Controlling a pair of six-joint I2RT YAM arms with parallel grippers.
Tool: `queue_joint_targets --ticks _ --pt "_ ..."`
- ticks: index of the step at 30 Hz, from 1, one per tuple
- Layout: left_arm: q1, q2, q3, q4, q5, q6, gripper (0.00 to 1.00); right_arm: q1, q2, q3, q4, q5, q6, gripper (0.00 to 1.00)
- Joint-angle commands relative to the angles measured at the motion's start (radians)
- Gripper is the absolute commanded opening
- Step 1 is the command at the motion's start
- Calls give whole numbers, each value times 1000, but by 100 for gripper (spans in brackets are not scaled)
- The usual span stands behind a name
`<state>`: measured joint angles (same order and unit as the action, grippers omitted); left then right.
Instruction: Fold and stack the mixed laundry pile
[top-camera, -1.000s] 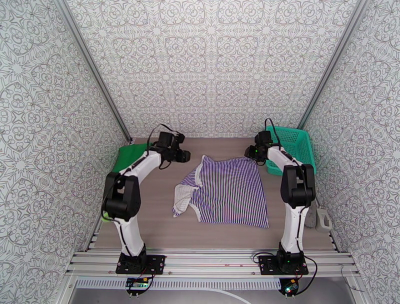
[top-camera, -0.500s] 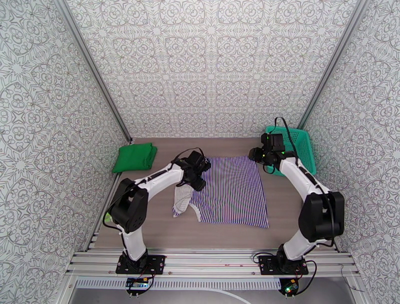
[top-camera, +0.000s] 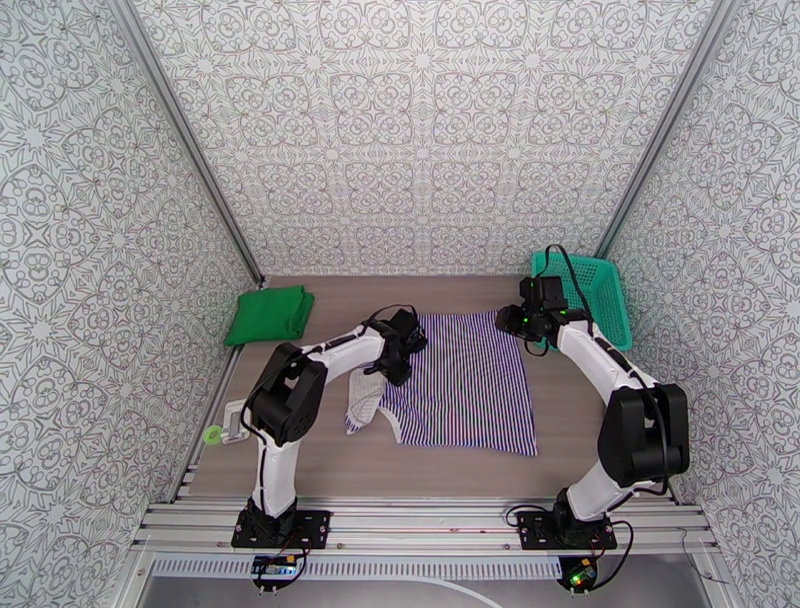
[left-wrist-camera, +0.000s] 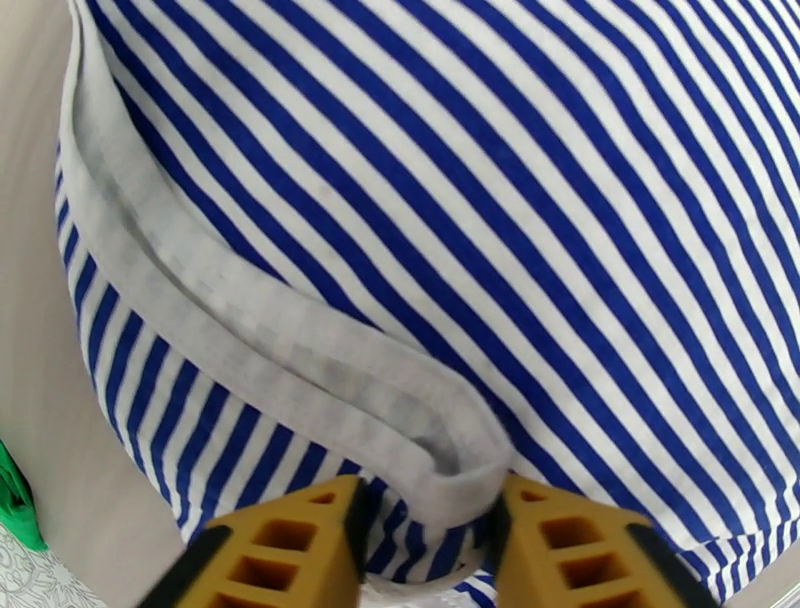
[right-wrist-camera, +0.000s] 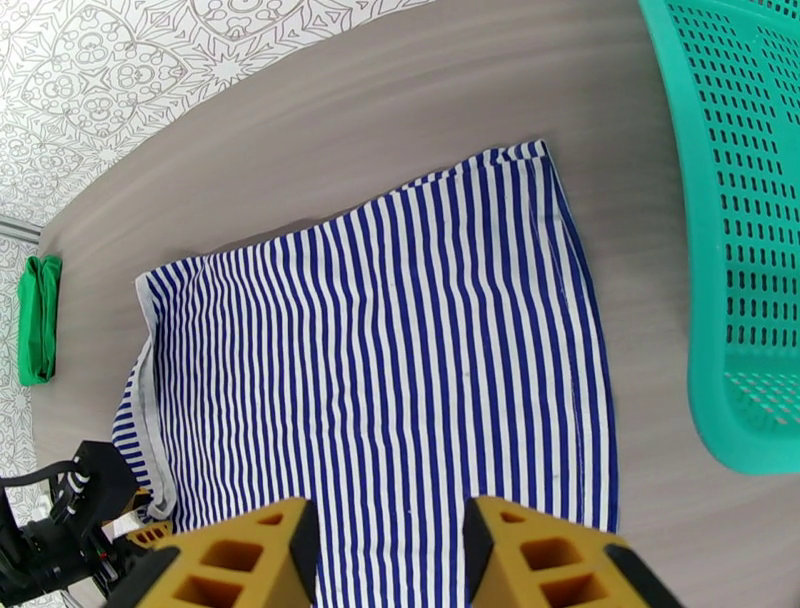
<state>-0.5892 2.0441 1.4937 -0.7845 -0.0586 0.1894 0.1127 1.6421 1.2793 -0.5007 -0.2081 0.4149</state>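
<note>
The purple-and-white striped top (top-camera: 465, 385) lies spread flat mid-table, its left shoulder part flipped over in a loose flap (top-camera: 365, 398). My left gripper (top-camera: 398, 358) sits low at the top's left armhole. In the left wrist view its yellow fingers (left-wrist-camera: 290, 545) stand open astride a raised fold of white trim (left-wrist-camera: 440, 470). Open as well, my right gripper (top-camera: 510, 322) hovers over the top's far right corner, with striped cloth (right-wrist-camera: 380, 340) below its fingers (right-wrist-camera: 540, 555). At the far left lies the folded green T-shirt (top-camera: 268, 314).
A teal mesh basket (top-camera: 600, 290) stands at the far right corner, close beside my right arm. A small white-and-green object (top-camera: 225, 428) lies at the table's left edge. Patterned walls close in the table on three sides.
My left gripper swung from beside the green T-shirt over to the striped top's left armhole and settled lower there. My right arm's elbow moved out to the right, its gripper staying near the top's far corner.
</note>
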Motion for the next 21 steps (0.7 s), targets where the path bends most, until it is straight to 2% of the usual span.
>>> queue_joint_targets --ticks 1,8,14,21 --pt "15 -4 21 6 -23 2 24 11 -7 -14 8 -18 7 43" --pt "56 -61 -18 58 -9 -17 1 13 -6 -12 6 -19 5 42" --pt "160 -146 -45 137 66 -62 0 17 -11 -7 -4 -24 4 42" --pt "350 -175 -48 258 329 -137 0 28 -5 -29 -9 -30 9 41"
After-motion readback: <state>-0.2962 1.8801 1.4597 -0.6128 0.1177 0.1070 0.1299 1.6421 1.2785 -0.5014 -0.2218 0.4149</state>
